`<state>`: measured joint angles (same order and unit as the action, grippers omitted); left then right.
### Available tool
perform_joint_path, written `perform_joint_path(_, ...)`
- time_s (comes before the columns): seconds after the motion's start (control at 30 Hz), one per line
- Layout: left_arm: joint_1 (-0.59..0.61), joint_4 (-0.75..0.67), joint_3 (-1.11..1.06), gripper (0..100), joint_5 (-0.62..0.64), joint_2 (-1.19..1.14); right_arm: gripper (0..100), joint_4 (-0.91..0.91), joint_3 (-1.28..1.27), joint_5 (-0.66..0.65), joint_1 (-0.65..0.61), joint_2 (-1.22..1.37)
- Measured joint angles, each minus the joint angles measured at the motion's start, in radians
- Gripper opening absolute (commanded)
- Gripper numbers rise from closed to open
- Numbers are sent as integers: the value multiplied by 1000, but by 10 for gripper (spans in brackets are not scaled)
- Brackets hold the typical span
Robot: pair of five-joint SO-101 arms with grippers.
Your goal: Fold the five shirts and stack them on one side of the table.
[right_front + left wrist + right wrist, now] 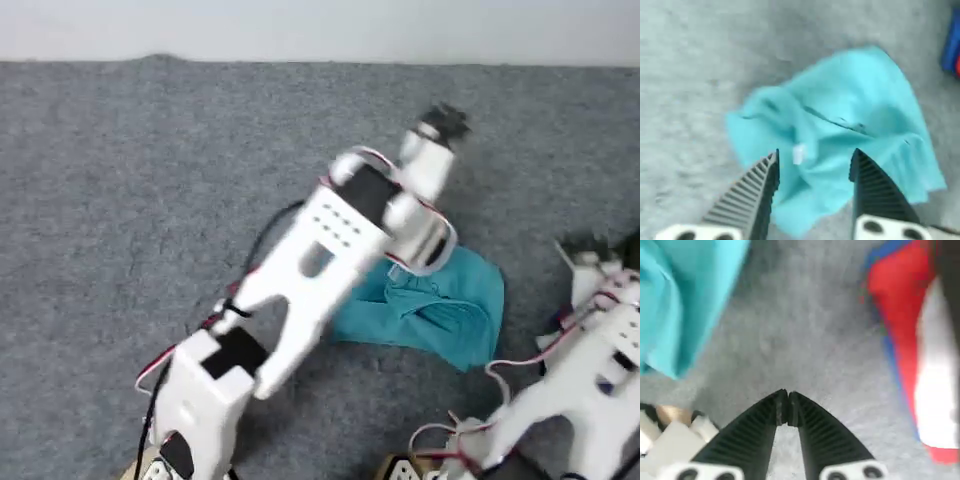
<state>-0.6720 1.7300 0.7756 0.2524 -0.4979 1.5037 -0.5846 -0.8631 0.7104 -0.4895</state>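
shirt (850, 100): teal | table (120, 200): flecked grey | cloth (895, 300): red, blue edge

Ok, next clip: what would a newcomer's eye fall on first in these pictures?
The crumpled teal cloth shirt stands out first, lying on the grey carpeted table toward the right of the high view. The left gripper hangs open directly above it. Off to the side, the right gripper is shut over bare grey surface, with a red and blue garment beside it.
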Motion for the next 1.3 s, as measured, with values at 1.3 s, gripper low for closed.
perform_joint_path(1.3,305,0,-635,221,-77,63,9,-261,35,316,-701,270)
